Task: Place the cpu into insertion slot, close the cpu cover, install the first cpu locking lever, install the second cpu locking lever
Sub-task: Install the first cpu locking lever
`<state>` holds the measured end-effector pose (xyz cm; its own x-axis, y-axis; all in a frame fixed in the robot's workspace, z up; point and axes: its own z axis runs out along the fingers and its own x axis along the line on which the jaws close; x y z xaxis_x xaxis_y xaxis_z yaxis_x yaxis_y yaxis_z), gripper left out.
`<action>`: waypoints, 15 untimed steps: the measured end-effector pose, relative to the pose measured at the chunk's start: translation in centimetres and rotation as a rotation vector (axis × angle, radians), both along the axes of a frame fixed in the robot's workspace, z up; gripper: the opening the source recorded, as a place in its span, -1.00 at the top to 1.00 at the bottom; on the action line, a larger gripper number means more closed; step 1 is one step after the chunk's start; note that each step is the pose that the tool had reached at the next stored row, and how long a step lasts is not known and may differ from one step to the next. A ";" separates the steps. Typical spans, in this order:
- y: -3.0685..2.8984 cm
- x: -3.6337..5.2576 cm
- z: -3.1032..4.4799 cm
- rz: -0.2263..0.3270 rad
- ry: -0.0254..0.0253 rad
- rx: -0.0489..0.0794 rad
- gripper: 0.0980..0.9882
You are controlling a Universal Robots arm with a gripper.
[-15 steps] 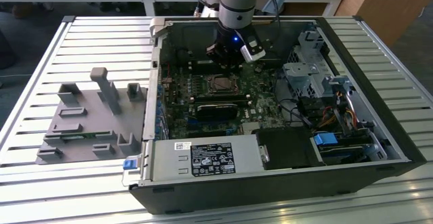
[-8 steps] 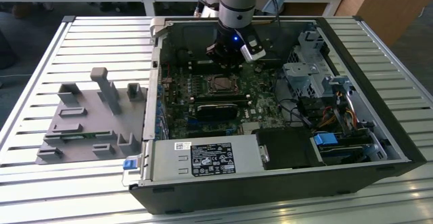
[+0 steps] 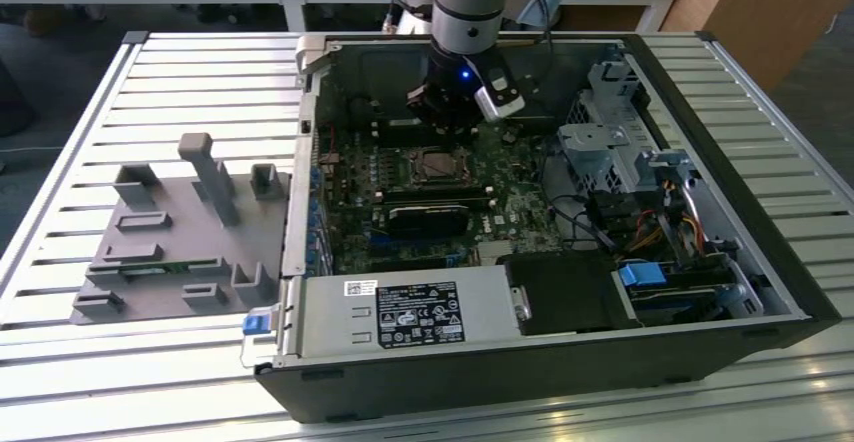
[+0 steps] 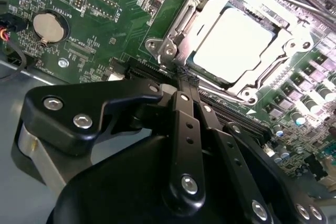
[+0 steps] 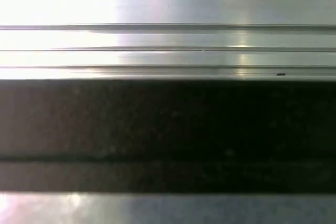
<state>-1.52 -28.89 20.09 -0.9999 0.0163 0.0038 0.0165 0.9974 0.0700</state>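
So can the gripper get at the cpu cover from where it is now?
Probably yes. In the second wrist view the gripper sits just beside the cpu cover, which lies closed over the cpu, with nothing standing between them.

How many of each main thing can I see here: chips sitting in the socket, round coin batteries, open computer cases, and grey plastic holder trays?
cpu: 1
coin battery: 1
computer case: 1
grey holder tray: 1
Total: 4

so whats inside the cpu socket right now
The cpu, silver top up, sits inside the socket, with the metal cover frame closed around its edges. The socket contacts underneath are covered. The claw is just beside it.
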 end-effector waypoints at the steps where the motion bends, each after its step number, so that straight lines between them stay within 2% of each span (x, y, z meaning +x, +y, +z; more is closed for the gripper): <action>1: 0.00 0.00 -0.05 0.000 0.0000 -0.003 0.98; 7: 0.00 0.01 -0.38 0.000 0.0004 -0.021 0.98; 15: 0.12 0.10 -0.60 0.000 0.0002 -0.021 0.98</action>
<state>-1.42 -28.77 19.49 -0.9999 0.0162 0.0037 0.0164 0.9987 0.0492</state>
